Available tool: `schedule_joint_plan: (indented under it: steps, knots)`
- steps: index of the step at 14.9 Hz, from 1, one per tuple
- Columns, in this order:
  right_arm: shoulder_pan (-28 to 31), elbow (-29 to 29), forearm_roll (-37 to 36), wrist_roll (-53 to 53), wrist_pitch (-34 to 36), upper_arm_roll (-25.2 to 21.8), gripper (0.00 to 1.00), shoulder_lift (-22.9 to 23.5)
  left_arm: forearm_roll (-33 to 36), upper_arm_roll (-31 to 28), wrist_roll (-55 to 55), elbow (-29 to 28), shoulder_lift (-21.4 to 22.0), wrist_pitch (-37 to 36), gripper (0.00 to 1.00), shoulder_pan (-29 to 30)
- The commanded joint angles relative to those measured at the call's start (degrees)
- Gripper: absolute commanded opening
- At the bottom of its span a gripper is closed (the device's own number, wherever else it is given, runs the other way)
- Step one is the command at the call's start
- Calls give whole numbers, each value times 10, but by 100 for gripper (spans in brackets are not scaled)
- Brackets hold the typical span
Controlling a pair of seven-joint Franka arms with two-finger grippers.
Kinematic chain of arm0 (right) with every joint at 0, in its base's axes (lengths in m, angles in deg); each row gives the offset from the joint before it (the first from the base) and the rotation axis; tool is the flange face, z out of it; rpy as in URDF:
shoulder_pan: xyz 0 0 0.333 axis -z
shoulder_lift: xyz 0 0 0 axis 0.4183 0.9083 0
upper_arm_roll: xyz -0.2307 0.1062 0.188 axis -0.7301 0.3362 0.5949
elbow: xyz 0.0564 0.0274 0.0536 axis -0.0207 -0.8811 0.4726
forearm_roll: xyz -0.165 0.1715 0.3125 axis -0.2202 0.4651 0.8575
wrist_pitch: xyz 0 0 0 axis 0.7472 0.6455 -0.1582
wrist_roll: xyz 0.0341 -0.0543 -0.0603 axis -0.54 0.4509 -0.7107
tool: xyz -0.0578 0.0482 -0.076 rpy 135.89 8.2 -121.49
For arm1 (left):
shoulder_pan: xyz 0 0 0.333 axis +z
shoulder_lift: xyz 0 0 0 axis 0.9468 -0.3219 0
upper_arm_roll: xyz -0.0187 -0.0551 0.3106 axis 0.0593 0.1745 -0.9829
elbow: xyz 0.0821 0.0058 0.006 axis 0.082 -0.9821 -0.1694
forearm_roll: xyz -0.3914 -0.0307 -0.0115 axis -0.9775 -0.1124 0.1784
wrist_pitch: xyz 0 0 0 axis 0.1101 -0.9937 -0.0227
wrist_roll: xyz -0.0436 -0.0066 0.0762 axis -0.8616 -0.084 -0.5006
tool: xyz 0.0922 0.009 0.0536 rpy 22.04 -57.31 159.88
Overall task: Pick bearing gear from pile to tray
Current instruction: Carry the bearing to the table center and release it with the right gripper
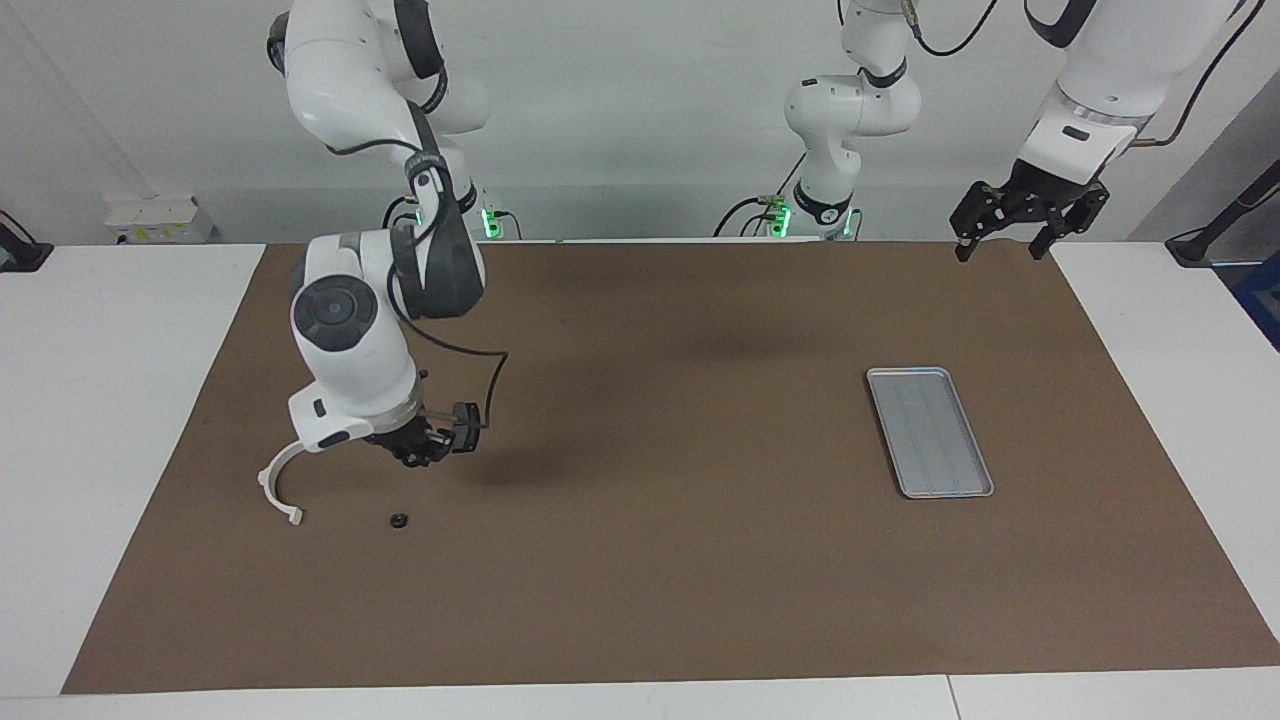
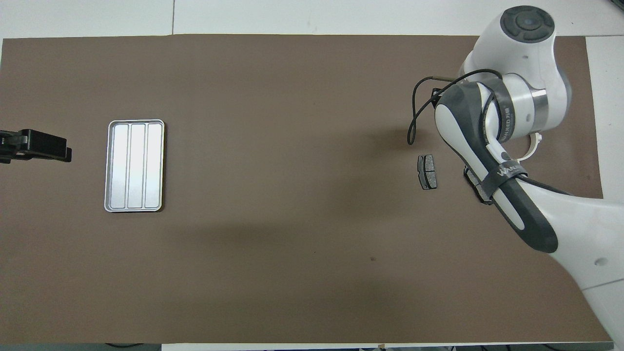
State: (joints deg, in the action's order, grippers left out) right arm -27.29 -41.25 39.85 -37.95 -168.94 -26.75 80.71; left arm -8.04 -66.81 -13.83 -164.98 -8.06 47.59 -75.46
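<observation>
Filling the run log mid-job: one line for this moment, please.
right gripper: lifted, carrying a part | left gripper: waiting, raised | tray: no parts | black round piece: on mat

White lettering runs along a dark strap (image 2: 504,171) wrapped around the right arm's forearm (image 2: 487,161), well up the arm from its tool in the overhead view; it appears to begin "WA", the rest too small to make out. Apart from white lettering on a second dark band at that arm's wrist, no other text, label, number or sign can be read on the arms, the parts or the surface.
</observation>
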Motion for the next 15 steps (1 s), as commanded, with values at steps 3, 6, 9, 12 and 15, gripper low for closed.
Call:
schedule_joint_plan:
  steps: [3,6,9,12,15]
  knots:
    - [-16,42,29,106,81,75,0,-48,-5,-5,-1,-20,19,-1,100,-5]
    - [-86,42,39,291,55,88,0,-48,-5,-5,-1,-20,19,-1,100,-5]
    - [-132,27,59,416,24,94,0,-46,-5,-4,-1,-20,19,-1,100,-5]
    - [-170,-32,62,521,-54,94,0,-40,-5,-5,-1,-20,19,-1,100,-5]
    - [-190,-96,62,564,-136,94,0,-36,-5,-4,-1,-20,19,-1,100,-5]
